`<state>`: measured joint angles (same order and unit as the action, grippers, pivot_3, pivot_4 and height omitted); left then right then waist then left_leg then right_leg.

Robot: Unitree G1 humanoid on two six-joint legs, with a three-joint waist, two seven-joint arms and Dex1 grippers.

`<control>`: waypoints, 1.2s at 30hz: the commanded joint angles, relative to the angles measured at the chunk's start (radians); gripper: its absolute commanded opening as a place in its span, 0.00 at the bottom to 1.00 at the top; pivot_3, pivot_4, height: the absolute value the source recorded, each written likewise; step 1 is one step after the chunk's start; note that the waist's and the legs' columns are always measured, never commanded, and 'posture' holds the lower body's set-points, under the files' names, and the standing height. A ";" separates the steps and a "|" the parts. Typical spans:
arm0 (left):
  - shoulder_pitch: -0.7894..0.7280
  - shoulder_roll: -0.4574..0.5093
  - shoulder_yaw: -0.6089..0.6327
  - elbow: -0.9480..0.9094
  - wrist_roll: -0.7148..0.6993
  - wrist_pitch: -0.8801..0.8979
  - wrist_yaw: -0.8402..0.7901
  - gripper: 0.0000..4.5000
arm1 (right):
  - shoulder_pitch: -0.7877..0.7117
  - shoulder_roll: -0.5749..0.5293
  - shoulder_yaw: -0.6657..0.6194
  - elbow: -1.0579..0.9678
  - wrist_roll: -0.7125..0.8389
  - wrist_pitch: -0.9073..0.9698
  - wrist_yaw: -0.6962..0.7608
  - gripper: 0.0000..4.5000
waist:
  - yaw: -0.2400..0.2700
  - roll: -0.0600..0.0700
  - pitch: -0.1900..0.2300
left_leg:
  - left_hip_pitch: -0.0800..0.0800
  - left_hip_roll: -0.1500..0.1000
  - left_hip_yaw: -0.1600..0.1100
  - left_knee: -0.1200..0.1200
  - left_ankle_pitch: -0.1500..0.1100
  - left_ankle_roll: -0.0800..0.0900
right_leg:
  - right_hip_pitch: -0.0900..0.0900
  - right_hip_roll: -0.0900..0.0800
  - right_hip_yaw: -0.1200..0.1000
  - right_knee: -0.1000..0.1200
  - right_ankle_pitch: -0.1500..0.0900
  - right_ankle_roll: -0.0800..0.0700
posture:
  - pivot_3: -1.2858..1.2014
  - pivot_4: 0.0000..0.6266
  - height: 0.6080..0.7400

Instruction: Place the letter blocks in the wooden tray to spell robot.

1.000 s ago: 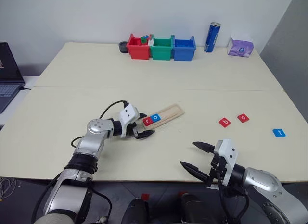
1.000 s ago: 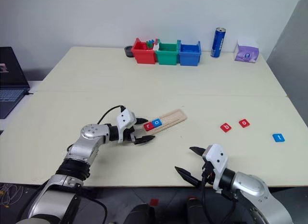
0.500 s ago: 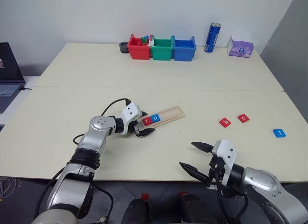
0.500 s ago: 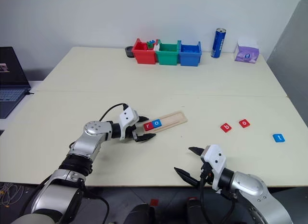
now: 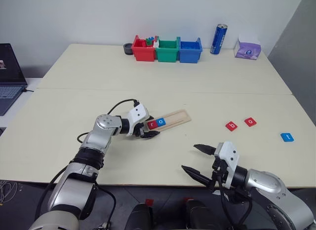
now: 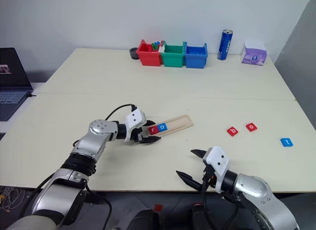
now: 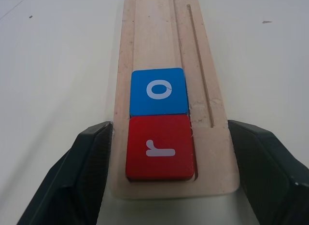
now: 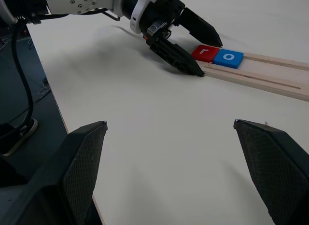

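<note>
Pale, unvarnished wood with visible grain forms the wooden tray (image 7: 169,41); the red r tile (image 7: 160,147) and blue o tile (image 7: 158,91) look smooth, faintly glossy plastic, on a matt cream table (image 5: 163,72) beside a shiny metal can (image 5: 217,38).

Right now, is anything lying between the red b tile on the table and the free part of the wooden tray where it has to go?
Nothing visible does. Bare table separates the red b tile from the wooden tray, whose groove beyond the blue o tile is free.
</note>
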<state>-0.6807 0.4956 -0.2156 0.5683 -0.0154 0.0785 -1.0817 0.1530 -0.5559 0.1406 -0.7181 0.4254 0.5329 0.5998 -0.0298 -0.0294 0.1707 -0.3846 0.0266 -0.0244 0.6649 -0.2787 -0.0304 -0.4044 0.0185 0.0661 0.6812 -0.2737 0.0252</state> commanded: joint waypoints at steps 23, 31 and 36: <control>0.084 -0.035 -0.189 -0.342 0.017 0.046 -0.187 0.75 | 0.305 -0.155 -0.451 -0.145 0.118 0.035 0.061 1.00 | 0.007 -0.001 0.000 | -0.001 0.000 0.000 0.000 0.000 0.000 | 0.000 -0.001 0.000 -0.001 0.000 0.000 | 0.52 0.24 1.00; 0.068 -0.072 -0.215 -0.348 0.045 0.087 -0.159 0.75 | 0.341 -0.169 -0.477 -0.147 0.124 0.048 0.072 1.00 | 0.006 0.000 0.000 | -0.001 -0.001 0.000 0.001 0.000 0.000 | 0.000 -0.001 0.001 -0.001 0.000 0.000 | 0.52 0.24 1.00; 0.074 -0.072 -0.218 -0.362 0.049 0.105 -0.147 0.75 | 0.322 -0.163 -0.458 -0.131 0.103 0.037 0.065 1.00 | 0.006 0.000 0.000 | -0.001 -0.001 0.000 0.000 0.000 0.000 | 0.000 -0.001 0.001 -0.001 0.000 0.000 | 0.52 0.24 1.00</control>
<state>-0.6032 0.4273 -0.4161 0.2303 0.0208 0.1719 -1.2320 0.4833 -0.7197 -0.3128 -0.8230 0.5294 0.5844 0.6678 -0.0241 -0.0299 0.1705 -0.3857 0.0256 -0.0240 0.6654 -0.2787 -0.0303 -0.4042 0.0173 0.0671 0.6806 -0.2740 0.0257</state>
